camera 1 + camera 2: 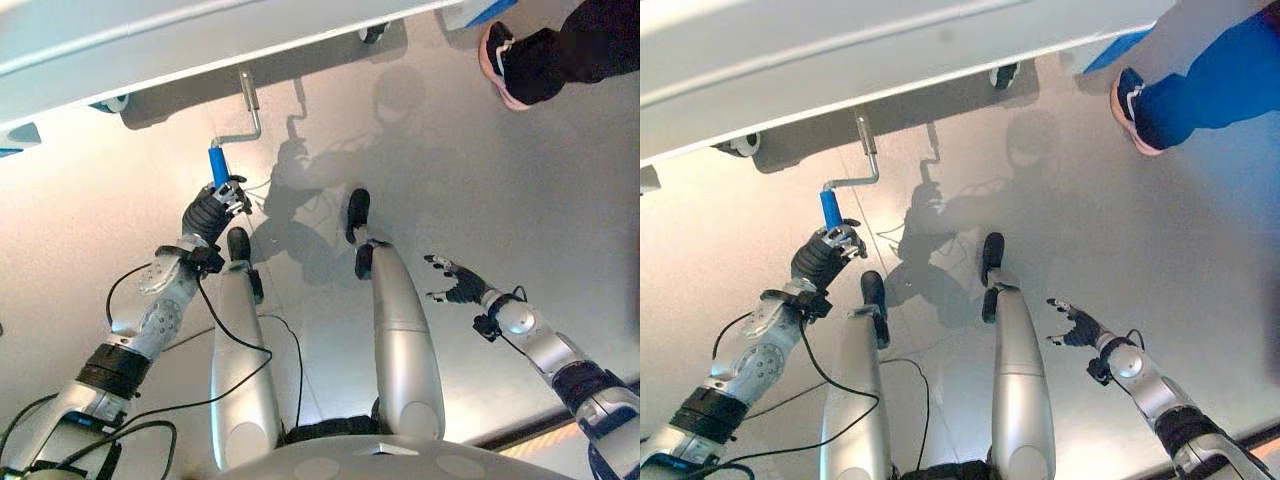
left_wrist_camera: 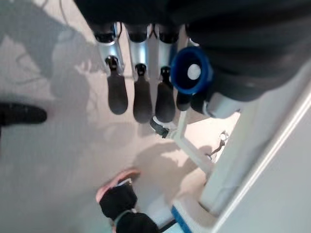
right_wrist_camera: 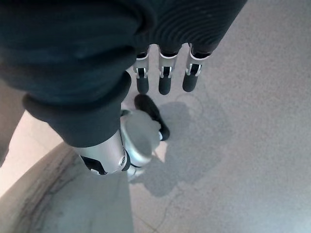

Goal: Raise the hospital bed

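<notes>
At the far left, your left hand (image 1: 213,208) is at the blue plastic sleeve grip (image 1: 218,164) of the bent silver steel crank handle (image 1: 247,110). The crank hangs out from under the white hospital bed frame (image 1: 150,45) that runs across the top of the head views. In the left wrist view the fingers (image 2: 142,99) curl in beside the blue grip's end (image 2: 190,72), with the thumb on the other side, so the hand looks wrapped around the grip.

That blue sleeve is the right place to hold. I judge the crank to be rigid metal that will not flex, while the sleeve probably spins on its shaft, so a firm wrap should matter more than a hard squeeze. Expect steady resistance from the bed's weight through the screw, and sweep a full circle around the shaft under the frame. The smooth plastic may slip if the wrap loosens at the bottom of the turn.

Moving right, your right hand (image 1: 455,283) hangs over the pale grey floor (image 1: 520,190), fingers (image 3: 164,80) extended and relaxed, holding nothing.

At the far right a person's dark shoe with a pink sole (image 1: 515,65) stands near the bed's corner; keep the crank's sweep clear of it.
</notes>
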Robot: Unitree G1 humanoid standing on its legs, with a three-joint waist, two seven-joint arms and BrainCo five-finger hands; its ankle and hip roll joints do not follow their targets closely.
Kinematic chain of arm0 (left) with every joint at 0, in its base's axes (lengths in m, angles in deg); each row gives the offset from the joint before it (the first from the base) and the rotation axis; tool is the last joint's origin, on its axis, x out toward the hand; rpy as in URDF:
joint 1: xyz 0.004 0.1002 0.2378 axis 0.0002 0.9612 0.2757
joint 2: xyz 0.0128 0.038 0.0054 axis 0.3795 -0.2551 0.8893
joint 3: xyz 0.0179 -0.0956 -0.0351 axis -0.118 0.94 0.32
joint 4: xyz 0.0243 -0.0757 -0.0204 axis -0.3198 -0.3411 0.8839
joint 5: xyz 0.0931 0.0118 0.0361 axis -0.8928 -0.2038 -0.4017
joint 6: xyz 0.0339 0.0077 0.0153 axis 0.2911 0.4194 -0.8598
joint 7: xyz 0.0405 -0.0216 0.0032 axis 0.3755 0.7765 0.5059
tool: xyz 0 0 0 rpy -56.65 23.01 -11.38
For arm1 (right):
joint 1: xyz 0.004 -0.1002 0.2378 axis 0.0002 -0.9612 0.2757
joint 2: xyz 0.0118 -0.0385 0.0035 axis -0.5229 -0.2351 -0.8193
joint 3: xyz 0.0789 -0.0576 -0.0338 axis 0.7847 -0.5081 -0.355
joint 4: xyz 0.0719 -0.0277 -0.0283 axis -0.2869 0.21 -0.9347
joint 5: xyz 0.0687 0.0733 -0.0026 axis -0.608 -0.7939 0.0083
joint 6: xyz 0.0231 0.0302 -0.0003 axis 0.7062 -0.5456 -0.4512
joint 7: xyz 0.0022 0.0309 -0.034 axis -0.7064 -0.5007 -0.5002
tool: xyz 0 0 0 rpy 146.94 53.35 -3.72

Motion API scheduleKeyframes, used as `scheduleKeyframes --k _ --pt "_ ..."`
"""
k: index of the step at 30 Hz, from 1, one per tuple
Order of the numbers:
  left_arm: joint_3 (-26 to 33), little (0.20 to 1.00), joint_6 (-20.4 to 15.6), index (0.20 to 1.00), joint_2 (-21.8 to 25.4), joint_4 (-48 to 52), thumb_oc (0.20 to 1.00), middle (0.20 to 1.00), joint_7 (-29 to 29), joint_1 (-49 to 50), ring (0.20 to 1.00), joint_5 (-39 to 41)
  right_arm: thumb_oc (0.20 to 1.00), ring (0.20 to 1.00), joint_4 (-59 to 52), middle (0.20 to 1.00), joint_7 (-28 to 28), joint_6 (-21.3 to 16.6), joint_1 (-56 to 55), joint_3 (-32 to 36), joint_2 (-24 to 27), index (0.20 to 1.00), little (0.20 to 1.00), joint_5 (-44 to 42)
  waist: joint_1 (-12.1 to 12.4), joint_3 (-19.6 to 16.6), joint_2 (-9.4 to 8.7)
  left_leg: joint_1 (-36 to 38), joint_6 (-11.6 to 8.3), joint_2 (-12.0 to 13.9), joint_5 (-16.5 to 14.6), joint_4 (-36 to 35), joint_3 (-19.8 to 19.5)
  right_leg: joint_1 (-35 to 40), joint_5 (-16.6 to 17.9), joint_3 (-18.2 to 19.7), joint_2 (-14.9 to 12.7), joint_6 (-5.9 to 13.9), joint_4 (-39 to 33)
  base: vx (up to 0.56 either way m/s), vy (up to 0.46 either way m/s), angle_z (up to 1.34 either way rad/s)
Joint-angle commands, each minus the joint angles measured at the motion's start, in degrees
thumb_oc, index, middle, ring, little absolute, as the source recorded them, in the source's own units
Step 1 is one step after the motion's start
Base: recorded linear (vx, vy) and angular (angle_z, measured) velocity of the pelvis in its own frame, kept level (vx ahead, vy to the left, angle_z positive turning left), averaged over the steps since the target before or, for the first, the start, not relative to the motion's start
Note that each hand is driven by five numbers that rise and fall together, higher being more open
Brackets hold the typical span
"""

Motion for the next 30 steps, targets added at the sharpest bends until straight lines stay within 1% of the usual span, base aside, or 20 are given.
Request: scheduleKeyframes --k 1,2,4,9,11,14,15,16,17,21,27,30 --pt "12.16 0.200 -10.39 0.200 8.60 -1.44 0.200 0.200 5.43 5.04 0.200 -3.32 1.000 1.000 2.93 1.000 -0.40 0.56 -2.32 -0.76 0.69 1.000 1.000 -1.27 1.82 -1.43 -1.65 -4.22 4.17 -1.76 -0.51 5.89 0.75 4.12 2.15 9.29 -6.50 10.31 -8.87 0.03 0.111 -0.20" --pt "11.81 0.200 -9.69 0.200 8.66 -4.65 0.200 0.200 6.78 2.06 0.200 -5.26 1.000 1.000 3.02 1.000 -0.17 0.81 -1.94 -1.22 0.61 1.000 1.000 -1.34 1.18 -1.43 -2.39 -4.67 4.31 -1.58 -1.01 6.59 1.03 3.47 2.20 9.61 -6.41 10.33 -8.86 0.03 0.090 -0.15" --pt "11.50 0.200 -9.45 0.200 8.49 -6.15 0.200 0.200 7.65 0.27 0.200 -6.28 1.000 1.000 3.01 1.000 -0.11 0.96 -1.81 -1.37 0.51 1.000 1.000 -1.40 0.97 -1.43 -2.67 -4.81 4.31 -1.45 -1.16 6.84 1.17 3.11 2.18 9.81 -6.32 10.34 -8.80 0.03 0.042 -0.11" --pt "9.16 0.200 -7.83 0.200 9.55 -12.27 0.200 0.200 9.24 -6.96 0.200 -11.85 1.000 1.000 3.55 1.000 0.40 1.54 -1.49 -2.72 -0.21 1.000 1.000 -1.68 -0.63 -1.43 -4.39 -4.71 4.41 -0.99 -2.25 7.77 1.63 2.40 1.71 10.60 -5.62 10.16 -8.52 0.05 0.029 -0.05" --pt "7.59 0.200 -6.82 0.200 9.80 -14.22 0.200 0.200 9.82 -9.90 0.200 -14.28 1.000 1.000 3.98 1.000 0.37 1.65 -1.30 -2.98 -0.41 1.000 1.000 -1.91 -1.04 -1.43 -4.68 -4.89 4.52 -0.94 -2.38 7.88 1.76 1.59 1.32 11.05 -5.31 10.04 -7.80 0.05 0.005 -0.02" --pt "5.41 0.200 -6.00 0.200 8.75 -19.00 0.200 0.200 10.41 -14.66 0.200 -15.62 1.000 1.000 4.48 1.000 0.44 1.79 -0.44 -3.77 -0.69 1.000 1.000 -2.45 -1.92 -1.43 -5.13 -4.94 4.56 -0.94 -2.46 7.75 2.19 0.83 0.90 11.49 -5.02 9.81 -7.26 0.03 0.001 -0.04" --pt "5.28 0.200 -6.04 0.200 8.73 -19.14 0.200 0.200 10.39 -14.84 0.200 -15.60 1.000 1.000 4.51 1.000 0.44 1.78 -0.43 -3.71 -0.70 1.000 1.000 -2.46 -1.88 -1.43 -5.14 -4.96 4.56 -0.96 -2.45 7.73 2.21 0.78 0.89 11.52 -5.03 9.81 -7.23 0.02 -0.014 -0.07" --pt "4.15 0.200 -5.57 0.200 8.20 -20.79 0.200 0.200 10.52 -17.04 0.200 -16.23 1.000 1.000 4.81 1.000 0.40 1.91 0.04 -4.00 -0.82 1.000 1.000 -2.59 -2.17 -1.43 -5.37 -4.85 4.52 -0.98 -2.31 7.53 2.42 0.60 0.84 11.59 -4.96 9.77 -7.15 0.03 -0.017 -0.04" --pt "2.32 0.200 -4.58 0.200 7.97 -24.01 0.200 0.200 10.25 -20.95 0.200 -17.38 1.000 1.000 4.59 1.000 0.69 2.22 0.46 -4.89 -1.08 1.000 1.000 -2.94 -2.95 -1.43 -5.69 -4.59 4.55 -0.92 -2.47 7.03 2.66 0.30 0.87 11.71 -4.79 9.79 -7.10 0.04 -0.022 -0.03" --pt "-1.92 0.200 -3.77 0.200 6.82 -31.21 0.200 0.200 10.15 -29.22 0.200 -18.12 1.000 1.000 5.58 1.000 1.17 2.54 1.34 -6.17 -1.63 1.000 1.000 -3.61 -4.03 -1.43 -6.69 -4.19 4.39 -0.47 -2.19 6.19 3.30 -0.49 1.11 12.18 -4.27 9.87 -7.15 0.02 -0.035 -0.03" --pt "-4.99 0.200 -2.92 0.200 4.42 -41.63 0.200 0.200 10.11 -38.01 0.200 -17.11 1.000 1.000 7.70 1.000 1.20 2.43 2.56 -7.68 -2.21 1.000 1.000 -4.39 -5.25 -1.43 -7.29 -3.41 3.96 0.35 -1.36 4.48 4.11 -1.41 0.94 12.48 -3.45 9.79 -6.69 0.03 -0.057 -0.07" --pt "-6.00 0.200 -2.92 0.200 3.84 -43.69 0.200 0.200 10.17 -40.66 0.200 -17.50 1.000 1.000 7.80 1.000 1.04 2.34 2.77 -7.93 -2.19 1.000 1.000 -4.73 -5.70 -1.43 -7.35 -3.43 3.89 0.52 -1.22 4.08 4.20 -1.98 0.81 12.63 -3.17 9.70 -6.23 0.02 -0.058 -0.08"
